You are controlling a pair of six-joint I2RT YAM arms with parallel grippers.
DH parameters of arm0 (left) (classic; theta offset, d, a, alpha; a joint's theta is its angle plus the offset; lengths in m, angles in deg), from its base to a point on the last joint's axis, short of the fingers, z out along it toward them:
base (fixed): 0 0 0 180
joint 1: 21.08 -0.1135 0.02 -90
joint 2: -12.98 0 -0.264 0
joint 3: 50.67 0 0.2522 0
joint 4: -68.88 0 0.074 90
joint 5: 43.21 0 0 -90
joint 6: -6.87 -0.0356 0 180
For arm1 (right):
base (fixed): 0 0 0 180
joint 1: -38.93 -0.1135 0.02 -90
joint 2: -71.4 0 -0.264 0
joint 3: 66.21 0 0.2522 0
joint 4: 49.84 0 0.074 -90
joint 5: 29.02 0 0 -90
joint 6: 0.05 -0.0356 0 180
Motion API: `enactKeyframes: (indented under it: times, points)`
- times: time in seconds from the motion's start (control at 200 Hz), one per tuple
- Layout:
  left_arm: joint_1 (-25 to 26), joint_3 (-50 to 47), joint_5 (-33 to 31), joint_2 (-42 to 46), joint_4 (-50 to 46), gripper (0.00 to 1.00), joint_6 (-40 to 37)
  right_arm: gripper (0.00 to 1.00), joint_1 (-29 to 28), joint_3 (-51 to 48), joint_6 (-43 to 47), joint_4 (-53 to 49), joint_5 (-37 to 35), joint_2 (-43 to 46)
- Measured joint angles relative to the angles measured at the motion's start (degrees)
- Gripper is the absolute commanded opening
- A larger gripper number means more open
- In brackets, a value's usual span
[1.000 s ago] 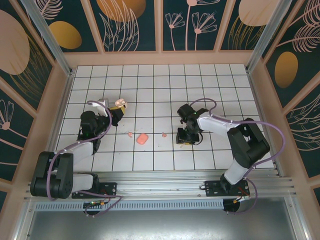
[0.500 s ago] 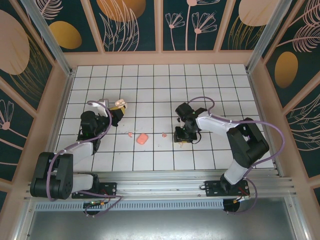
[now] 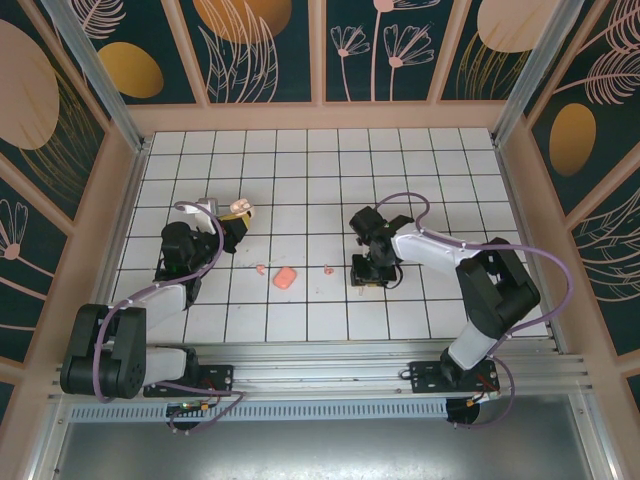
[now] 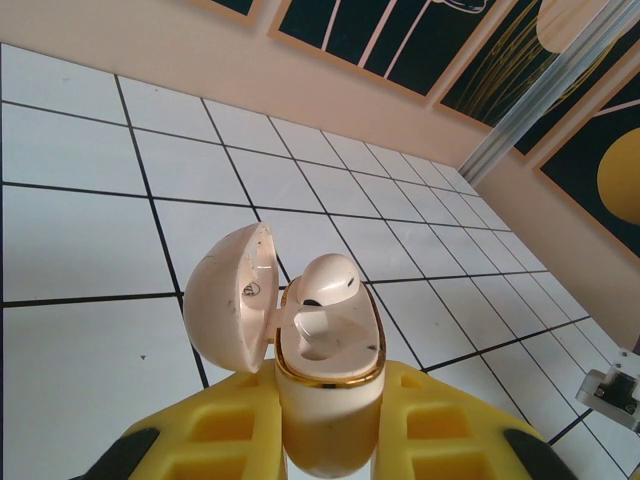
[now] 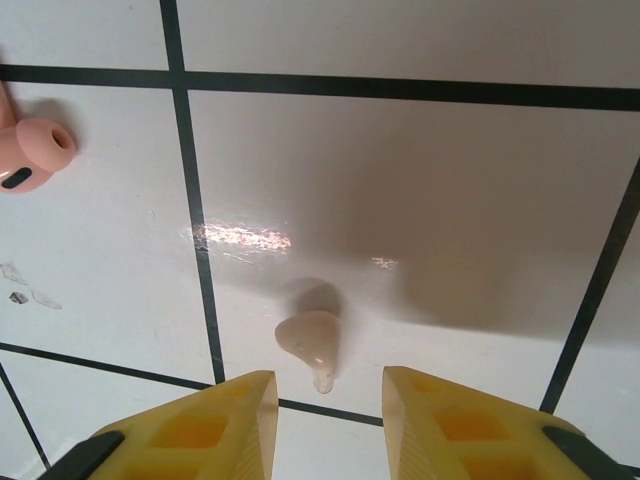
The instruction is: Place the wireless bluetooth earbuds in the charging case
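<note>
Glossy cream gold-rimmed charging case (image 4: 325,400) stands upright in the left hand (image 4: 330,440), lid (image 4: 228,300) swung open — one tiny pale pink earbud (image 3: 261,269) and its twin (image 3: 328,268) lie well apart on the tiled table (image 3: 450,200).

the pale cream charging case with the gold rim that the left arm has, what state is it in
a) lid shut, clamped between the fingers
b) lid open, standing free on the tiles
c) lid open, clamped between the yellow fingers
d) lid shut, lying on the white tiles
c: the pale cream rounded charging case sits between the left gripper's yellow fingers, its domed lid swung open to one side.
</note>
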Motion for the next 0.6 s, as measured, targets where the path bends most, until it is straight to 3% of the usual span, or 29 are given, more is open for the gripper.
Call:
enactKeyframes:
  times: [0.596]
  points:
    - [0.0, 0.0, 0.1, 0.0, 0.1, 0.08, 0.0, 0.31, -1.9, 3.3, -0.4, 0.7, -1.4, -6.8]
